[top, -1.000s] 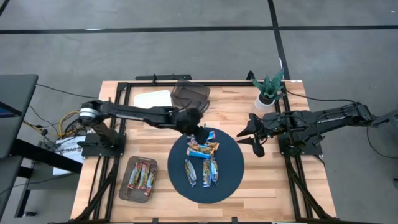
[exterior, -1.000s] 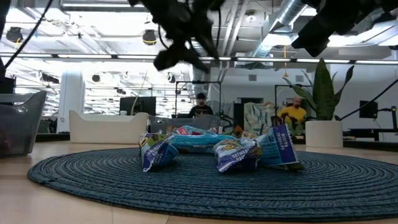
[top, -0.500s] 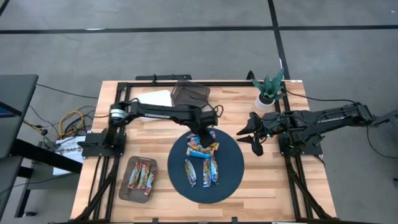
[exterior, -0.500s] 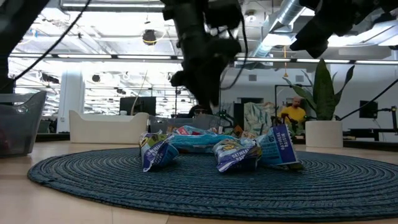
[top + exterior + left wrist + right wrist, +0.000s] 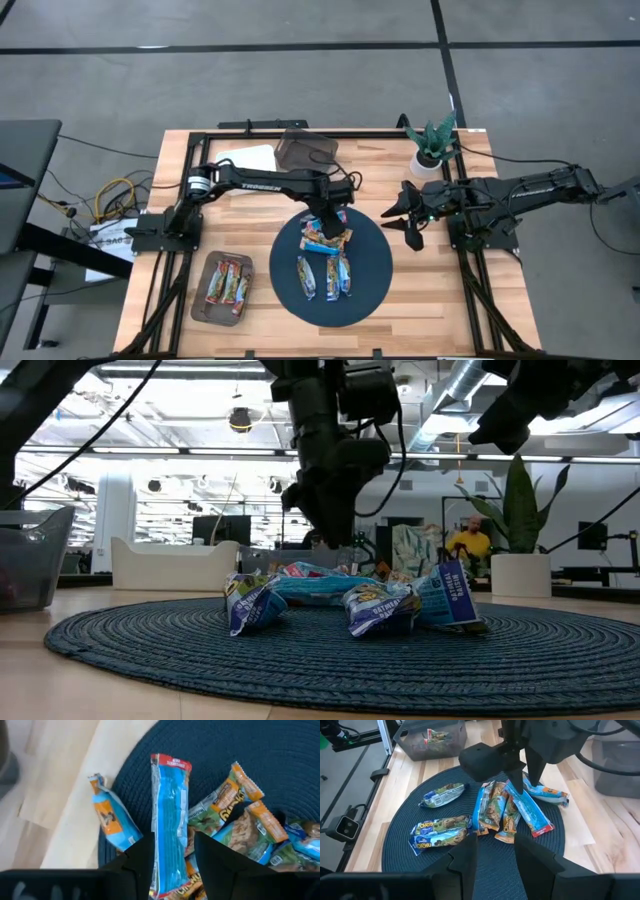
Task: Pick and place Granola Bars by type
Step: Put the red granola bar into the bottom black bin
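Observation:
Several granola bars [image 5: 325, 255] lie on a round dark blue woven mat [image 5: 375, 290]; in the low view they form a low pile [image 5: 380, 605]. My left gripper [image 5: 330, 215] hangs open over the mat's far part. In the left wrist view its fingers [image 5: 173, 839] stand on either side of a long blue bar with a red end [image 5: 170, 795]; I cannot tell whether they touch it. A blue-and-orange bar [image 5: 112, 820] lies at the mat's rim. My right gripper [image 5: 398, 228] waits open off the mat's right side [image 5: 496, 845].
A dark tray [image 5: 200, 300] near the table's left near corner holds a few bars. A smoky clear bin [image 5: 305, 150] and a white bin [image 5: 245, 158] sit at the far edge, and a potted plant [image 5: 432, 145] stands at the far right. Bare wood surrounds the mat.
My left gripper has come down from high above the table toward the bars on the mat's far part while its arm swung forward over the table. The bars have stayed where they were.

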Motion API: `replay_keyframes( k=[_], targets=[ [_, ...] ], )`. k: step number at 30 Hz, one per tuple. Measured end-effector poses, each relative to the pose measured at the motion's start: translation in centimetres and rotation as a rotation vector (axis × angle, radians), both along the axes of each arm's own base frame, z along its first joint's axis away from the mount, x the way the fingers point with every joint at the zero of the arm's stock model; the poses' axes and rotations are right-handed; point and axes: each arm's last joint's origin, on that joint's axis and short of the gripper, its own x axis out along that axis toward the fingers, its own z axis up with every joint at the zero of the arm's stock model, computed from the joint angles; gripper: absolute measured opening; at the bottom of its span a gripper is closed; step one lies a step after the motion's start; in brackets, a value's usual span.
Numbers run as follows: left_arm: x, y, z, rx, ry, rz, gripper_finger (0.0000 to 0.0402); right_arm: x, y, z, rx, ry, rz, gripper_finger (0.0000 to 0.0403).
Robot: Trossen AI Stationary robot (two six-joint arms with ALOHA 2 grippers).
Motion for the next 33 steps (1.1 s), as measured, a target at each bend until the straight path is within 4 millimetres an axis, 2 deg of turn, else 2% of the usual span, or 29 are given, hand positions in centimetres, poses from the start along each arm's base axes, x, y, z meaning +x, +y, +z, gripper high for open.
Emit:
replay_keyframes(
  k=[12,18,26,33],
  targets=[
    [-0.1,0.1,-1.9,-0.016,0.093,-0.048,0.0184,-0.1,0.0,-0.1,-0.001,0.012,0.0,0.0123],
    [0.1,0.2,-3.5,-0.025,0.133,-0.053,0.0189,-0.1,0.0,-0.1,0.004,0.017,-0.003,0.0123],
    [0.2,0.2,-4.1,-0.023,0.148,-0.031,0.0174,-0.2,0.0,-0.2,0.024,0.032,-0.017,0.0123],
    [0.3,0.4,-2.9,-0.028,0.16,-0.016,0.0109,-0.2,0.0,-0.3,0.024,0.035,-0.018,0.0123]
  ],
)
